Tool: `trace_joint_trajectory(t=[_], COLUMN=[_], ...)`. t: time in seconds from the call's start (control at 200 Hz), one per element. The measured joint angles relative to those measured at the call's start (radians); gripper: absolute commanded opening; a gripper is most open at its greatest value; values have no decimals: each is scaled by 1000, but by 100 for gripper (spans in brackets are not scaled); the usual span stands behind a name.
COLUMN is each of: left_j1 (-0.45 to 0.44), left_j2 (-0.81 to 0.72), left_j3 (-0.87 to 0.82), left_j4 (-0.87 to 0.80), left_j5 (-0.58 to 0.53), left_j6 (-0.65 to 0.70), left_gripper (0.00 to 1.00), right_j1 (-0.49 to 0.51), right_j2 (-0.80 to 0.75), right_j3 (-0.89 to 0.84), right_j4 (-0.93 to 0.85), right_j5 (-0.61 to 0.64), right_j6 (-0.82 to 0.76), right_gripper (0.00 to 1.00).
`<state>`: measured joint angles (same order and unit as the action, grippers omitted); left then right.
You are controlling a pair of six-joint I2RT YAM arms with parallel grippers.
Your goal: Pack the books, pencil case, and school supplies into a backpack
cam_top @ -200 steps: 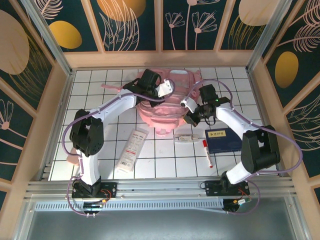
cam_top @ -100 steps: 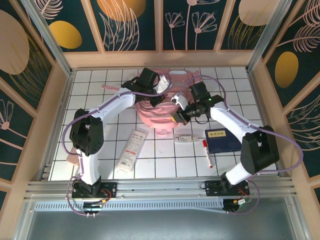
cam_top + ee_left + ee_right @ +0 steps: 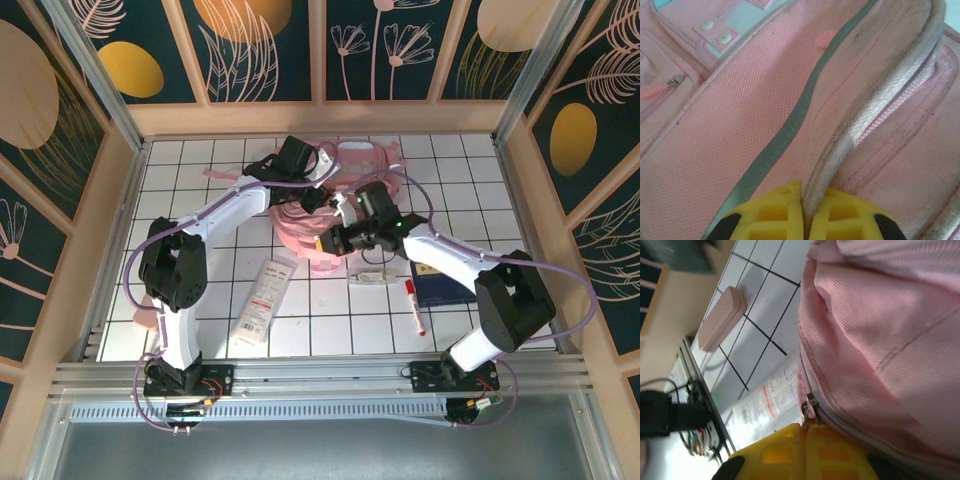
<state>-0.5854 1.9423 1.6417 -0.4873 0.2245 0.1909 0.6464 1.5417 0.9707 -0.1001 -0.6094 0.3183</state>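
Observation:
The pink backpack (image 3: 358, 162) lies at the back middle of the table. My left gripper (image 3: 318, 195) is over it, and its yellow fingers (image 3: 771, 212) are shut on a pale piped rim of the backpack (image 3: 740, 125). My right gripper (image 3: 335, 240) is at the bag's near edge, shut on the zip pull (image 3: 810, 402) of the backpack (image 3: 880, 340). The navy book (image 3: 447, 288) lies at the right, partly under the right arm. A red-capped white marker (image 3: 412, 304) lies beside it. The pink pencil case (image 3: 722, 317) lies on the tiles by the left rail.
A long white flat item with red print (image 3: 265, 298) lies left of centre, near the front, and also appears as the printed strip (image 3: 765, 400) beside the bag. A small clear item (image 3: 370, 275) rests just in front of the backpack. Wooden walls enclose the tiled table (image 3: 200, 180).
My right gripper has slid left along the backpack's near edge, from beside the book to the bag's front middle, keeping hold of the zip pull. The left gripper has barely moved.

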Motion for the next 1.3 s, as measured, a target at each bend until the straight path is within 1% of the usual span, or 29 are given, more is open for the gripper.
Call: trace_joint_trajectory(t=[0.075, 0.165, 0.235, 0.335, 0.465, 0.545, 0.671, 0.781, 0.906, 1.026, 1.136, 1.236, 1.301], left_j1=[-1, -1, -1, -2, -5, -6, -8, -9, -10, -9, -9, -10, -10], left_j2=[0, 0, 0, 0, 0, -6, -42, -76, -85, -100, -109, -109, -107], left_j3=[-16, -34, -39, -38, -6, 23, 24, 24, 19, -33, -68, -69, -62], left_j4=[16, 34, 42, 53, 39, 38, 50, 47, 34, 57, 83, 86, 78], left_j5=[7, 8, 4, -16, -66, -110, -175, -219, -245, -268, -301, -340, -361], left_j6=[-42, -78, -100, -116, -153, -191, -261, -354, -476, -586, -675, -737, -771], left_gripper=[0, 0, 0, 0, 0, 0, 0, 0, 0, 0, 0, 0, 0], right_j1=[48, 93, 115, 120, 94, 48, -57, -145, -210, -217, -211, -187, -156], right_j2=[0, 0, 0, 0, -8, -35, -92, -119, -112, -55, 1, 39, 58], right_j3=[-43, -63, -64, -64, -64, -64, -64, -63, -43, 10, 31, 51, 71], right_j4=[87, 153, 177, 183, 149, 117, 63, 18, -18, -42, -42, -39, -40], right_j5=[73, 163, 222, 280, 315, 313, 268, 225, 189, 184, 182, 198, 231], right_j6=[120, 210, 242, 238, 172, 111, 5, -104, -216, -306, -341, -360, -373], right_gripper=[0, 0, 0, 0, 0, 0, 0, 0, 0, 0, 0, 0, 0])
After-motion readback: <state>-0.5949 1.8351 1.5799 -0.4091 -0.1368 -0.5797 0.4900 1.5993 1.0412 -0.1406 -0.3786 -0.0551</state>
